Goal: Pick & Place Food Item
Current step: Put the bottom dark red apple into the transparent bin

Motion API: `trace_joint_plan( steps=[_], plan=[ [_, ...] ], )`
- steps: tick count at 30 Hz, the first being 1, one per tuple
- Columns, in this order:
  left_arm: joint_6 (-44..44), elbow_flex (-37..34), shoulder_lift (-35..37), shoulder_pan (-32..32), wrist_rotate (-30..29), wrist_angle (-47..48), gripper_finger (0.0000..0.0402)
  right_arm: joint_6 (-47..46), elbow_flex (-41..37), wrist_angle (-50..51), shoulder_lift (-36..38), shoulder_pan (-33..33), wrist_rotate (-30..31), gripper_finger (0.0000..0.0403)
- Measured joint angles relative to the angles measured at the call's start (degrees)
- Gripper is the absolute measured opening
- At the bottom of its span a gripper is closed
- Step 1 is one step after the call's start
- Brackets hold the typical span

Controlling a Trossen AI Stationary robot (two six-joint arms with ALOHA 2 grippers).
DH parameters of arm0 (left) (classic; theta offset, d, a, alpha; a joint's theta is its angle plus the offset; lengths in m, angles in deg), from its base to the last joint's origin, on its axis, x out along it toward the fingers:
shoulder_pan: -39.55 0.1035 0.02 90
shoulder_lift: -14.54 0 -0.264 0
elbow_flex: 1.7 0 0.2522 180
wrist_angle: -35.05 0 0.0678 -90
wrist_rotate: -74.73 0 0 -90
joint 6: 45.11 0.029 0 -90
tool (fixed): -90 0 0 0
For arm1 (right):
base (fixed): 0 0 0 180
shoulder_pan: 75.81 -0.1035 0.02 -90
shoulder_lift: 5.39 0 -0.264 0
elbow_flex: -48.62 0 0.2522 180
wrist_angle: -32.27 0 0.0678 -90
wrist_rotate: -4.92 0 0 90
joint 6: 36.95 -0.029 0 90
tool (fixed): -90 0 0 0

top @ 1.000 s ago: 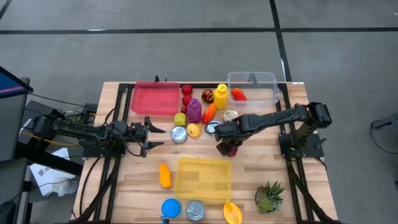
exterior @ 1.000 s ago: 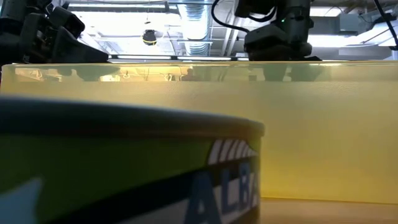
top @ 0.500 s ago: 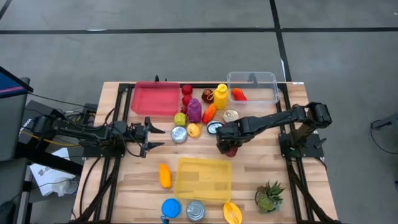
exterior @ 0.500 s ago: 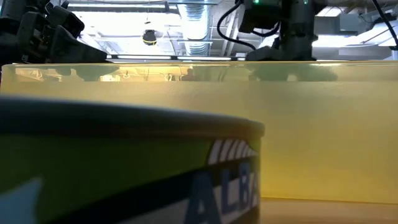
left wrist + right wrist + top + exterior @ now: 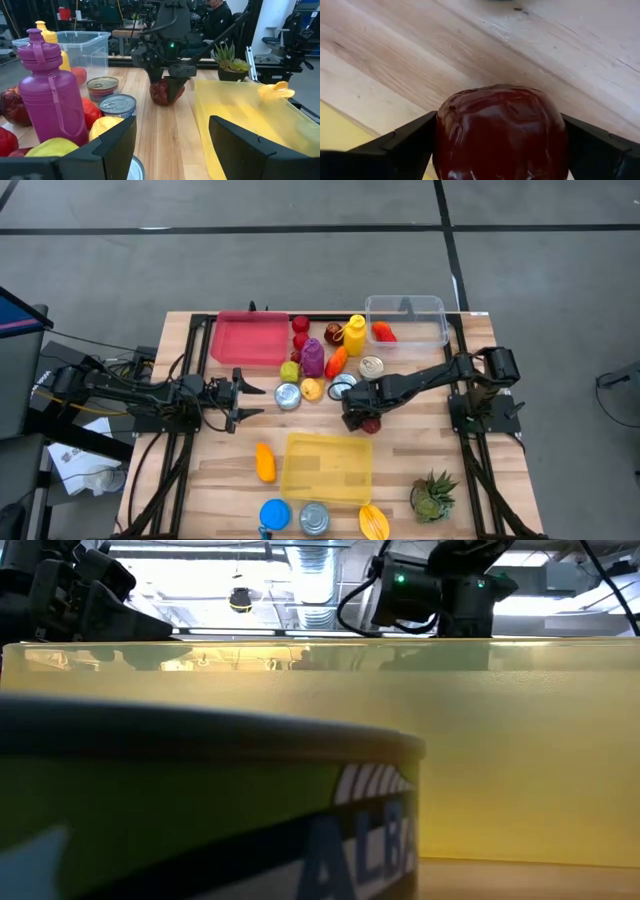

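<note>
Dark red, glossy apple (image 5: 501, 134) is clamped between the right gripper (image 5: 362, 418) jaws just above the tabletop (image 5: 420, 450), judged light, stiff, slippery, best gripped across its widest middle.

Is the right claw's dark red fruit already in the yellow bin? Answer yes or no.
No: the right claw grips the fruit over bare wood, beside the yellow bin.
</note>
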Motion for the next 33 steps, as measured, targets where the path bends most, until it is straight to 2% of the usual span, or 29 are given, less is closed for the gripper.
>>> trace_joint_plan(
  steps=[8, 14, 19, 27, 33],
  plan=[
    [0.00, 0.02, -0.01, 0.01, 0.01, 0.04, 0.0245, 0.40, -0.31, 0.41, 1.08, -1.48, 2.29, 0.0274],
    [0.00, 0.00, -0.01, -0.01, -0.41, 0.04, 0.0245, 1.42, -0.33, 0.16, 3.75, -3.00, 7.33, 0.0274],
    [0.00, 0.00, -0.01, 0.01, -0.60, 0.09, 0.0245, 7.34, -0.33, -3.24, 6.92, -5.21, 13.20, 0.0274],
    [0.02, 0.00, -0.01, 0.01, -0.60, 0.27, 0.0245, 25.12, -0.24, -19.14, 9.31, -9.58, 26.05, 0.0274],
    [0.02, 0.00, 0.00, 0.01, -0.60, 0.54, 0.0245, 36.18, -0.93, -31.94, 9.16, -10.49, 31.64, 0.0274]
  ],
)
